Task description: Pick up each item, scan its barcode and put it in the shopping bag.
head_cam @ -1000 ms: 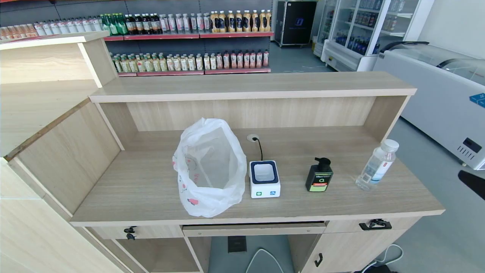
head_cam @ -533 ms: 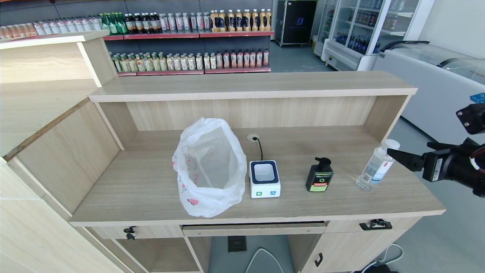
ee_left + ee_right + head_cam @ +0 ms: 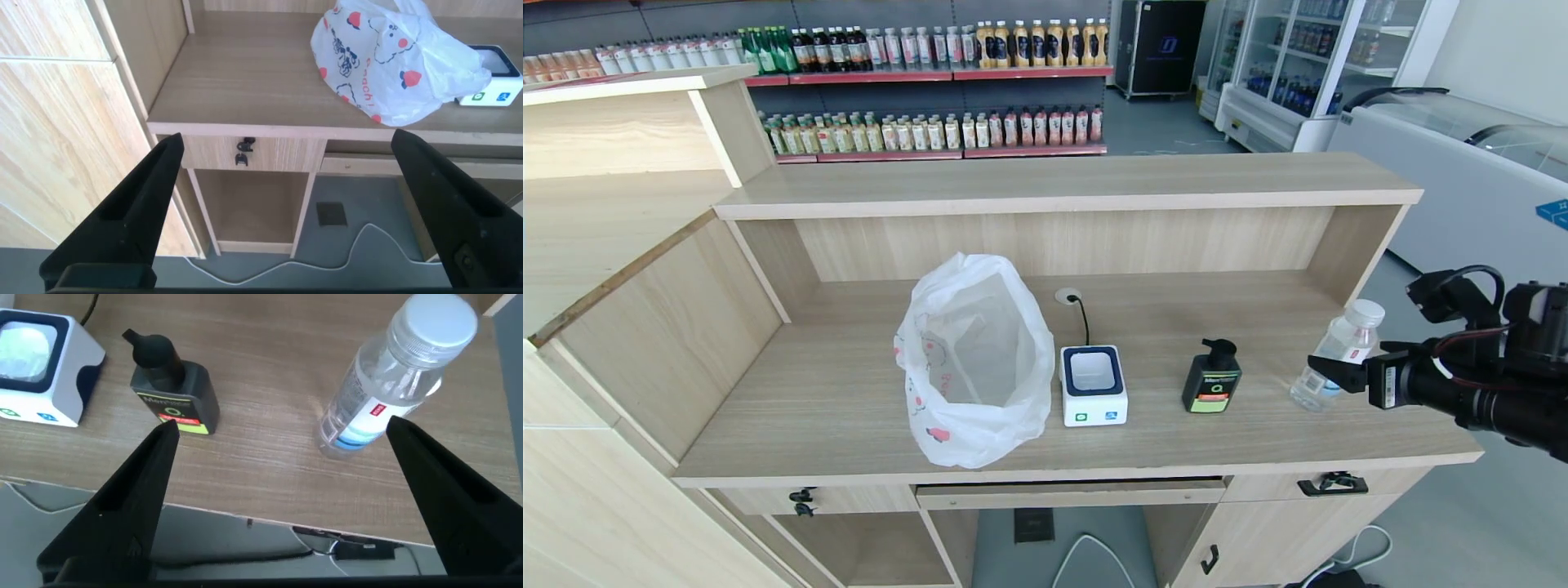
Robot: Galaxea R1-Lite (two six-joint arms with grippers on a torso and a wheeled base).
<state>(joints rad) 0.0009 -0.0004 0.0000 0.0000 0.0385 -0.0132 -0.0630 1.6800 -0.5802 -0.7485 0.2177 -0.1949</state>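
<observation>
The right fingers [image 3: 131, 506] stand wide apart and empty, level with a clear water bottle [image 3: 1343, 339] at the right end of the tabletop [image 3: 833, 392], the gap between them facing the bottle from the desk's open side. The bottle stands upright, cap on, near the front right corner, and looks to be the item easiest for this arm to reach. Nearby toward the middle stands a dark pump bottle [image 3: 1211, 377], also upright and clear of the fingers. Beyond it sits the white barcode scanner [image 3: 1093, 384], its window facing up and its cable running to a hole in the tabletop, so an item's code would likely have to be turned downward over it. Just beside the scanner's left side is the white shopping bag [image 3: 976, 359], its mouth propped open toward the robot, ready to receive goods. The left fingers [image 3: 122, 212], likewise spread and empty, hang in front of the desk's left end, higher than the tabletop. Both bottles stand on the tabletop, so neither has been bagged yet.
</observation>
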